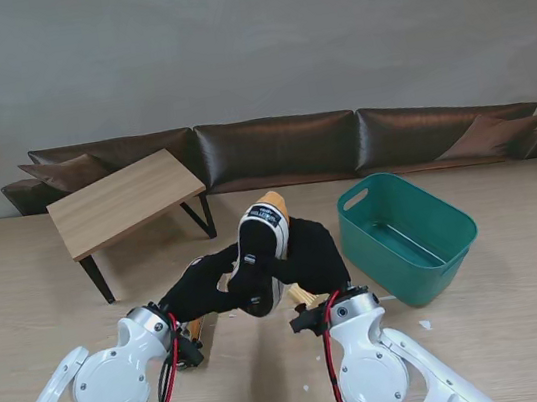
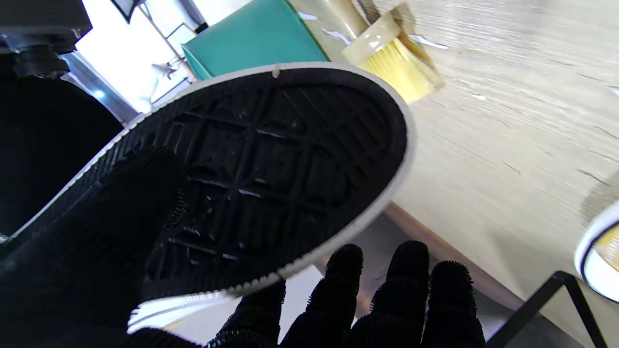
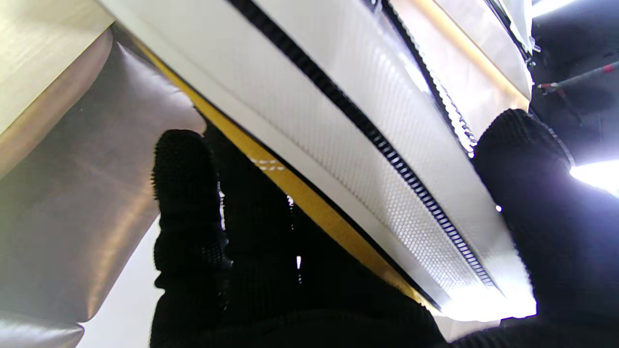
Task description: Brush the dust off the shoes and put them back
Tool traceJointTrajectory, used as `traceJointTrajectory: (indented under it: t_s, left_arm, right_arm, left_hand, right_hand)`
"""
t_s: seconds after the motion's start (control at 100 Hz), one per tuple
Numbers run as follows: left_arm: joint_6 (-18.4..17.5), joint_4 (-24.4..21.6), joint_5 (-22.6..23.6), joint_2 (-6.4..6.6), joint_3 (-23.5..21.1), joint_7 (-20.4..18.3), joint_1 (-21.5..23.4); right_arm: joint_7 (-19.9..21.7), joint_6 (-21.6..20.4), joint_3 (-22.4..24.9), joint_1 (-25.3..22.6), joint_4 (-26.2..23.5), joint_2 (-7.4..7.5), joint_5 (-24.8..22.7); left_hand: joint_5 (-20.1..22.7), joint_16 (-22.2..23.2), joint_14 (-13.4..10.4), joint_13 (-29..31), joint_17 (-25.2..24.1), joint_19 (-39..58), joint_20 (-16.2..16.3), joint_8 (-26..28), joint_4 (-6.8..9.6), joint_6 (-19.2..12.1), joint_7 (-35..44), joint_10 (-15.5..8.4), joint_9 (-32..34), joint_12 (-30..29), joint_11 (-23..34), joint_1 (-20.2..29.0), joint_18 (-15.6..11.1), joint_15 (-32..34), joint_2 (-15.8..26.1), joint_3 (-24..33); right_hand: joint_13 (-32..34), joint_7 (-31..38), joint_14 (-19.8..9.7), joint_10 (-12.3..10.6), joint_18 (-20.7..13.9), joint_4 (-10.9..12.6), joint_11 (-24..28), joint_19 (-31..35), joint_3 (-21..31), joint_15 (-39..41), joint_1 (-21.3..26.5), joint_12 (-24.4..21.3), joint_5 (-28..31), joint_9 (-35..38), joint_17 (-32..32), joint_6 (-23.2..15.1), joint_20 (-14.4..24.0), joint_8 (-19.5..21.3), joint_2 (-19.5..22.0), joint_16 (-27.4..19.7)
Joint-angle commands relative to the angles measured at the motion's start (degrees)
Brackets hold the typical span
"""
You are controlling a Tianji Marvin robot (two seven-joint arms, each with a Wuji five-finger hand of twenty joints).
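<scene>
Shoe: we hold a white, black and yellow shoe [image 1: 260,246] raised over the middle of the desk [image 1: 513,346], toe pointing toward us.
Left robot hand [image 1: 203,286]: our gloved fingers [image 2: 406,290] are open around the shoe, closing but not yet gripping it.
Right robot hand [image 1: 309,256]: clasped on the shoe's side, thumb and fingers [image 3: 186,193] across it.
Brush: a yellow-bristled brush [image 2: 399,63] lies on the desk near us.
Basin: a green basin [image 1: 410,233] sits right of the shoe.
</scene>
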Motion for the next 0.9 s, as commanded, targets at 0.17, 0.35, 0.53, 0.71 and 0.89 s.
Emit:
traceJointTrajectory:
  t_s: [0.17,0.35,0.53,0.71,0.89]
  left_arm:
    - [-2.05,0.93,-4.61,-1.75,2.67,2.02,0.03]
    - [-1.63,0.95,-10.17,-3.55,4.05,7.44,1.32]
    - [0.03,0.48,-13.76,-4.56,4.07,10.00,2.59]
    - [1.97,-0.91,-17.98,-4.95,2.57,10.06,4.14]
    - [3.37,-1.47,-19.13,-5.15,1.30,10.41,4.93]
  right_arm:
    - [-0.81,0.03,-1.09,0.87,0.35,-1.69,1.96]
    - [-1.08,0.72,-1.51,1.49,2.00,-2.29,4.16]
    - [-0.29,2.04,-1.49,1.54,2.86,-2.53,6.64]
    - [3.16,3.34,-0.31,0.09,1.76,-2.07,11.21]
    - [7.56,5.31,1.02,-0.97,0.81,-0.88,12.97]
  left_hand:
    - [18.39,5.00,2.62,10.39,10.87,5.75,9.41,16.82,0.80,-0.37,16.41,0.72,13.19,5.45,3.74,10.29,4.83,8.27,2.47,-4.36]
    - [25.90,11.40,2.34,34.11,21.57,52.11,6.86,38.10,0.08,4.55,49.24,-0.47,36.73,20.86,12.84,30.50,11.30,29.71,2.66,-15.53]
    - [29.04,11.32,-2.27,50.58,35.93,64.45,-0.85,34.28,-0.95,7.51,53.97,-4.59,51.62,21.35,17.57,30.97,13.92,38.58,-0.75,-9.75]
    - [28.72,14.84,-3.53,51.20,37.40,65.50,-1.89,33.80,-1.26,9.49,54.90,-4.01,52.07,22.30,20.38,31.36,14.31,43.92,-0.63,-8.21]
    - [28.14,15.25,-3.80,50.86,36.77,64.98,-2.11,33.85,-1.15,9.91,55.30,-3.98,51.39,23.11,20.55,31.74,14.13,43.35,-0.21,-8.28]
  right_hand:
    - [2.91,1.98,-4.57,-1.90,0.48,3.37,0.19,1.00,11.09,1.20,13.17,1.55,2.93,2.22,-8.57,-8.66,1.44,3.20,5.09,0.66]
    - [1.88,0.16,-3.45,-1.63,1.36,3.82,-0.30,0.43,8.36,0.93,12.80,1.46,1.41,0.66,-10.30,-8.29,1.78,1.05,6.93,0.68]
    - [-2.33,-3.56,-1.19,0.72,2.86,4.49,-0.44,-1.46,5.65,-0.18,7.36,-0.67,-5.39,-4.73,-13.86,-5.66,2.58,-3.79,8.37,0.35]
    - [-10.63,-18.37,2.14,3.77,5.09,13.81,0.65,-5.63,2.63,-0.43,-6.86,-2.82,-13.04,-16.40,-19.50,3.97,5.16,4.64,12.34,-0.24]
    - [-16.10,-19.91,3.95,5.19,5.71,14.24,1.34,-8.87,-5.29,0.50,-8.95,-4.25,-18.62,-23.40,-22.52,7.45,7.24,3.31,10.06,-0.65]
